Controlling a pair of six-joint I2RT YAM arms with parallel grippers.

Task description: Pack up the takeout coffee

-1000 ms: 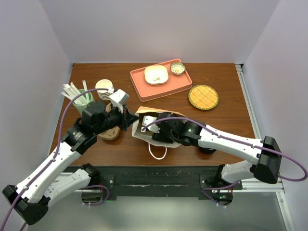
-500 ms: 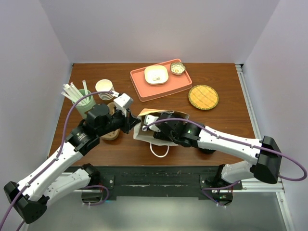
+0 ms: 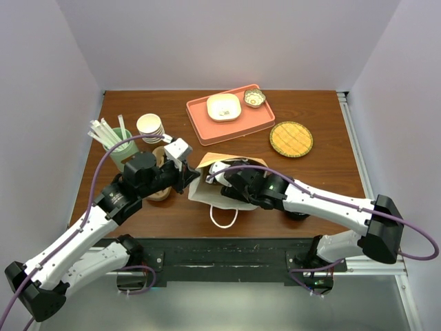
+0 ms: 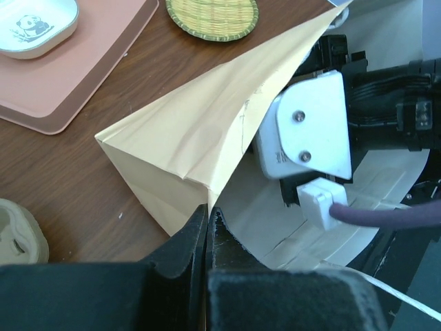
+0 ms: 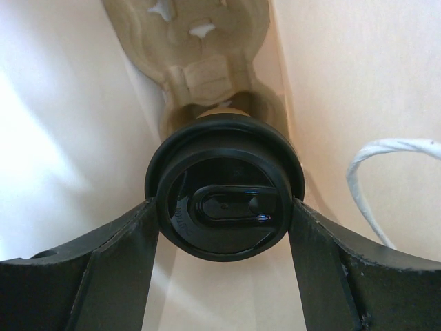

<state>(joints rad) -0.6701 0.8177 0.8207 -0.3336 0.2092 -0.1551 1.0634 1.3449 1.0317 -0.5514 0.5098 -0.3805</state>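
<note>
The brown paper bag [image 3: 204, 191] lies on its side mid-table with its mouth open. My left gripper [image 3: 189, 176] is shut on the bag's rim, and the left wrist view shows the fold of the bag [image 4: 200, 131] pinched between its closed fingertips [image 4: 208, 210]. My right arm [image 3: 265, 186] reaches into the bag. In the right wrist view the takeout coffee [image 5: 224, 181], seen by its round black lid, sits between my right gripper's [image 5: 224, 207] two fingers, which press on both sides of the lid. A cardboard cup carrier [image 5: 200, 55] lies deeper in the bag.
A salmon tray [image 3: 207, 129] with a white dish [image 3: 224, 107] and a small bowl [image 3: 254, 97] stands at the back. A woven coaster [image 3: 291, 139] lies right of it. Stacked paper cups [image 3: 149, 127] and a green cup of straws [image 3: 116, 143] stand back left. The bag's white handle [image 3: 224, 217] trails forward.
My left gripper has stayed about in place, still holding the bag's rim. My right gripper stays inside the bag on the coffee.
</note>
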